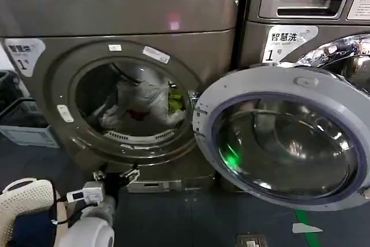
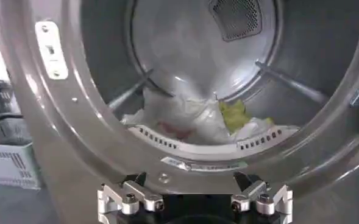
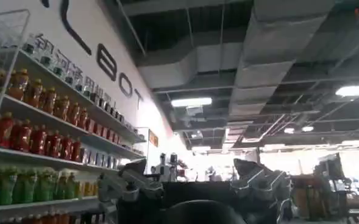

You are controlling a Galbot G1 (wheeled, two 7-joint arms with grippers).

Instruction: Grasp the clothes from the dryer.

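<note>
The dryer [image 1: 121, 10] stands at the left with its round door [image 1: 283, 137] swung open to the right. Inside the drum lie the clothes [image 1: 144, 105], a white heap [image 2: 188, 115] with a lime-green piece [image 2: 233, 114] and a small red patch [image 2: 172, 129]. My left gripper [image 1: 115, 174] hovers open just below and in front of the porthole rim [image 2: 191, 163], outside the drum and apart from the clothes; its fingertips [image 2: 136, 181] frame the lower lip. My right gripper [image 3: 194, 173] is raised away from the machines, open, holding nothing.
An LG washing machine [image 1: 312, 4] stands at the right behind the open door. A pale plastic basket [image 1: 26, 128] sits on the floor left of the dryer. A white perforated object [image 1: 23, 198] lies at the bottom left. Shelves of bottles [image 3: 39, 140] face the right wrist.
</note>
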